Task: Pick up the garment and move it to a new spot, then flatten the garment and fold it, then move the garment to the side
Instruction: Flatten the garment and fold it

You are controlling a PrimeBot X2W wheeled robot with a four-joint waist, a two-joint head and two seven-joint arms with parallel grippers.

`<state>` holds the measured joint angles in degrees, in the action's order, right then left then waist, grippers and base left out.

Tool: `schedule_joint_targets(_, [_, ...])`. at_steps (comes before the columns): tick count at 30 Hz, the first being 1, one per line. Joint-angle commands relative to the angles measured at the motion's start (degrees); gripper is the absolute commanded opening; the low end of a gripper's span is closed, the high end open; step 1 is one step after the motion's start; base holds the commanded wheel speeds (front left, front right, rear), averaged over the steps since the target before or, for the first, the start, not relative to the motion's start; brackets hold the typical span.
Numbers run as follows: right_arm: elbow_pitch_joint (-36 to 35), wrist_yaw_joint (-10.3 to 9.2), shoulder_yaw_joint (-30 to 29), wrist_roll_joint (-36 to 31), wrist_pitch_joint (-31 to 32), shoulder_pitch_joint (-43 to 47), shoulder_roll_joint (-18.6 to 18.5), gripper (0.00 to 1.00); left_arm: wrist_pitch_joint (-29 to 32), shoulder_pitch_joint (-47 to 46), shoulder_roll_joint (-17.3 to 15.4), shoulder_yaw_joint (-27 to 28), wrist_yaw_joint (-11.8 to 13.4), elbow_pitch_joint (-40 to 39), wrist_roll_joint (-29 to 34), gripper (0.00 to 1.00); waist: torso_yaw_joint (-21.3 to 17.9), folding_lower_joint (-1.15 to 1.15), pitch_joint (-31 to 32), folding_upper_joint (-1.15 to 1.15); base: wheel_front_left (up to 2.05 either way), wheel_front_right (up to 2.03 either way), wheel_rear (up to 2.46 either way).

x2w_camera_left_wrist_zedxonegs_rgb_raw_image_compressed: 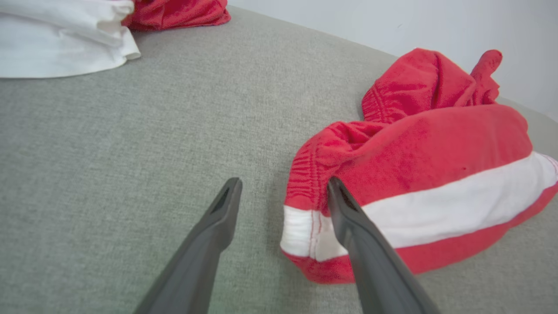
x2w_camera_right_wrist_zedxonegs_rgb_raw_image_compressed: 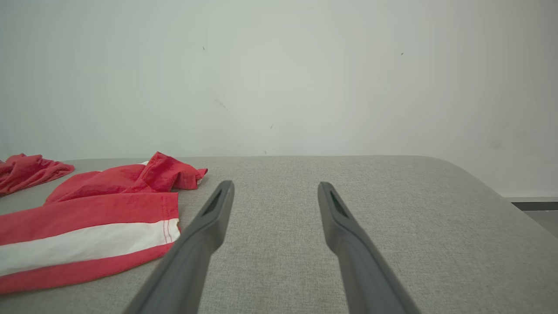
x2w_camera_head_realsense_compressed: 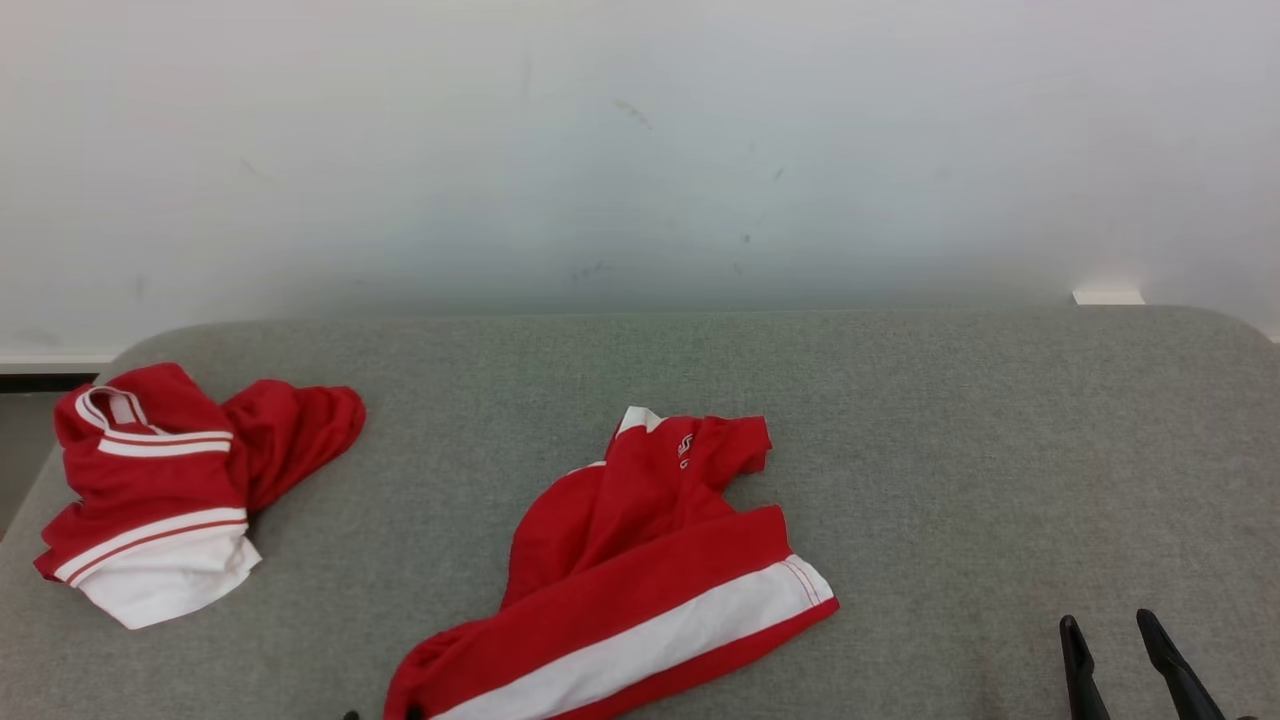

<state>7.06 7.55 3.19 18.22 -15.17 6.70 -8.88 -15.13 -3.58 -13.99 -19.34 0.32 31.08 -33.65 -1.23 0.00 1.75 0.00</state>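
The garment (x2w_camera_head_realsense_compressed: 640,560) is red with a broad white band and lies crumpled on the middle of the grey padded surface (x2w_camera_head_realsense_compressed: 950,450). In the left wrist view my left gripper (x2w_camera_left_wrist_zedxonegs_rgb_raw_image_compressed: 283,183) is open at the garment's (x2w_camera_left_wrist_zedxonegs_rgb_raw_image_compressed: 427,152) near corner. One finger (x2w_camera_left_wrist_zedxonegs_rgb_raw_image_compressed: 362,244) crosses in front of the white hem, and nothing is clamped. Its tips barely show at the head view's bottom edge (x2w_camera_head_realsense_compressed: 381,714). My right gripper (x2w_camera_head_realsense_compressed: 1107,620) is open at the lower right, apart from the cloth. In its wrist view, the right gripper (x2w_camera_right_wrist_zedxonegs_rgb_raw_image_compressed: 275,184) points at bare surface with the garment (x2w_camera_right_wrist_zedxonegs_rgb_raw_image_compressed: 87,218) to the left.
A second red and white garment (x2w_camera_head_realsense_compressed: 150,480) lies bunched at the surface's far left, also seen from the left wrist (x2w_camera_left_wrist_zedxonegs_rgb_raw_image_compressed: 56,39). A pale wall (x2w_camera_head_realsense_compressed: 640,150) stands behind the surface. The surface's rounded right edge (x2w_camera_right_wrist_zedxonegs_rgb_raw_image_compressed: 501,192) drops off to the floor.
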Motion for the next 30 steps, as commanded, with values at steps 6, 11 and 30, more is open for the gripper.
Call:
schedule_joint_targets(6, [-0.74,-0.13,-0.89,-0.05,0.03,1.00,-0.88,1.00,-0.03,2.77,0.32,2.92,0.99,-3.12,-0.73,1.00,0.27,0.00,0.10,0.00,0.00,0.00,0.00])
schedule_joint_targets(11, [-1.35,-0.13,-1.80,-0.30,0.03,0.97,-0.67,1.00,-0.03,3.74,1.68,7.83,1.47,-13.18,4.53,1.00,0.95,0.00,-0.08,0.00,0.00,0.00,0.00])
schedule_joint_targets(30, [-1.38,-0.13,-3.03,-0.48,0.03,-1.49,-0.28,1.00,-0.03,8.80,10.22,11.95,-2.32,-20.55,25.15,1.00,0.54,0.00,-0.68,0.00,0.00,0.00,0.00])
